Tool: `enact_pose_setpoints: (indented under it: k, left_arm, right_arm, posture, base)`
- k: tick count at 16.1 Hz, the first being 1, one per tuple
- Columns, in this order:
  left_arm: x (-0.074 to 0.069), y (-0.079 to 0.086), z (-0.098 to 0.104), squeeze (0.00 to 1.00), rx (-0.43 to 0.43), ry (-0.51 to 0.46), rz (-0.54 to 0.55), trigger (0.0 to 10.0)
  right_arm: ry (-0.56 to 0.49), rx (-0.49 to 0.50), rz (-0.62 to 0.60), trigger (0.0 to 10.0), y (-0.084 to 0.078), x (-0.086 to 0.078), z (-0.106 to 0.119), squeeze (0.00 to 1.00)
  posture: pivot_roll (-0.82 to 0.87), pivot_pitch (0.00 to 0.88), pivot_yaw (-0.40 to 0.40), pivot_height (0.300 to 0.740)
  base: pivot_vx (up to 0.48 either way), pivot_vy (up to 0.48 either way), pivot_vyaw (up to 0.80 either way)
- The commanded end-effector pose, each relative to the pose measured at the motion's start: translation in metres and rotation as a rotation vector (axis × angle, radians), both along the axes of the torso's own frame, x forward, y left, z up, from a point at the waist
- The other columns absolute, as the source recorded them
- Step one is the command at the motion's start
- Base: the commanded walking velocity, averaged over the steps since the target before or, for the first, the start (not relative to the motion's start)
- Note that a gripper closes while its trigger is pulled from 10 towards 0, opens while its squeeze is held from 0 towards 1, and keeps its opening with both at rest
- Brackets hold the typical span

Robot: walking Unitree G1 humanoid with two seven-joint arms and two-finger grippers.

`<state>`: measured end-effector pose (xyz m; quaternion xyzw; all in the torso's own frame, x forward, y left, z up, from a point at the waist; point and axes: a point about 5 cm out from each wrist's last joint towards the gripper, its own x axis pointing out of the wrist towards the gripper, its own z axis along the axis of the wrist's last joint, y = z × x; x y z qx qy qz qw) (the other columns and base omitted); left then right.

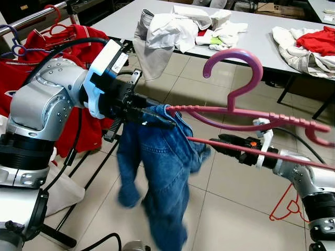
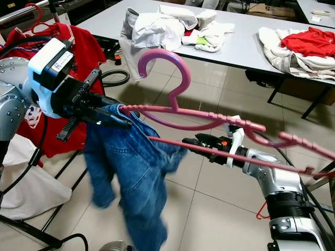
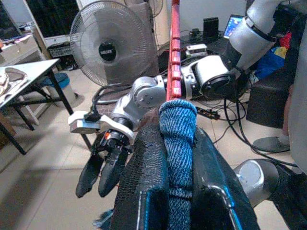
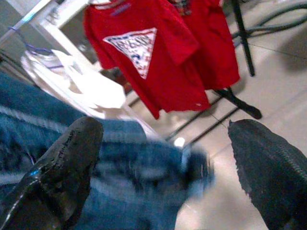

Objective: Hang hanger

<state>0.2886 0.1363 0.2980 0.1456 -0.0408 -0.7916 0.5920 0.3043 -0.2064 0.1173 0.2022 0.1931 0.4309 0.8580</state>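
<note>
So the pink hanger (image 1: pixel 246 107) is up in the air in front of the robot, lying roughly level, hook (image 1: pixel 235 63) pointing up, with a pair of blue jeans (image 1: pixel 159 172) draped over its left end and dangling toward the tile floor (image 1: pixel 230 209). The left gripper (image 1: pixel 152 116) is pinched shut on the jeans right where they wrap the hanger's end; the left wrist view shows the denim squeezed between both fingers (image 3: pixel 144 191). The right gripper (image 1: pixel 222 140) sits under the hanger's lower bar, fingers spread apart, not holding anything. Red t-shirts (image 1: pixel 78 52) hang on the clothes rack (image 1: pixel 31 18) off to the left. A grey table (image 1: pixel 261 31) behind has laundry heaped on it.
</note>
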Motion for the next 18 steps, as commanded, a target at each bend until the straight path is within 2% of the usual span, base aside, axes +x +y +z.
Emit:
enact_pose_setpoints:
  k: [1,4,7,8,11,14,15,18]
  left_arm:
    - [-0.005,-0.004,0.012,0.00,-0.002,-0.046,-0.038,0.0]
    - [-0.006,-0.007,0.016,0.00,-0.003,-0.054,-0.051,0.0]
    - [-0.005,-0.008,0.019,0.00,0.000,-0.059,-0.048,0.0]
    - [-0.004,-0.004,0.020,0.00,0.003,-0.060,-0.039,0.0]
    - [-0.004,-0.004,0.021,0.00,0.000,-0.060,-0.033,0.0]
    - [-0.004,-0.005,0.023,0.00,-0.010,-0.060,-0.045,0.0]
    - [-0.005,-0.006,0.025,0.00,-0.014,-0.061,-0.054,0.0]
    - [-0.007,-0.007,0.027,0.00,-0.008,-0.062,-0.062,0.0]
  right_arm:
    - [-0.027,0.026,0.009,10.0,-0.003,0.002,0.009,1.00]
    - [-0.012,0.008,0.026,10.0,-0.001,0.001,0.003,1.00]
    - [-0.038,0.061,0.074,10.0,-0.001,-0.002,0.008,1.00]
    - [-0.062,0.112,0.115,10.0,-0.004,-0.007,0.015,1.00]
    - [-0.088,0.172,0.182,10.0,-0.005,-0.019,0.021,1.00]
    - [-0.066,0.115,0.185,10.0,-0.001,-0.021,0.010,1.00]
    - [-0.046,0.071,0.127,10.0,0.000,-0.015,0.003,1.00]
    - [-0.051,0.080,0.093,10.0,0.001,-0.011,0.003,1.00]
  posture:
    - [0.12,0.076,-0.011,0.740]
    - [0.12,0.081,-0.012,0.740]
    - [0.12,0.082,-0.013,0.740]
    - [0.12,0.081,-0.015,0.740]
    - [0.12,0.082,-0.015,0.740]
    - [0.12,0.085,-0.012,0.740]
    - [0.12,0.086,-0.010,0.740]
    - [0.12,0.085,-0.012,0.740]
  base:
    - [0.000,0.000,0.00]
    - [0.000,0.000,0.00]
    - [0.000,0.000,0.00]
    - [0.000,0.000,0.00]
    - [0.000,0.000,0.00]
    - [0.000,0.000,0.00]
    - [0.000,0.000,0.00]
    - [0.000,0.000,0.00]
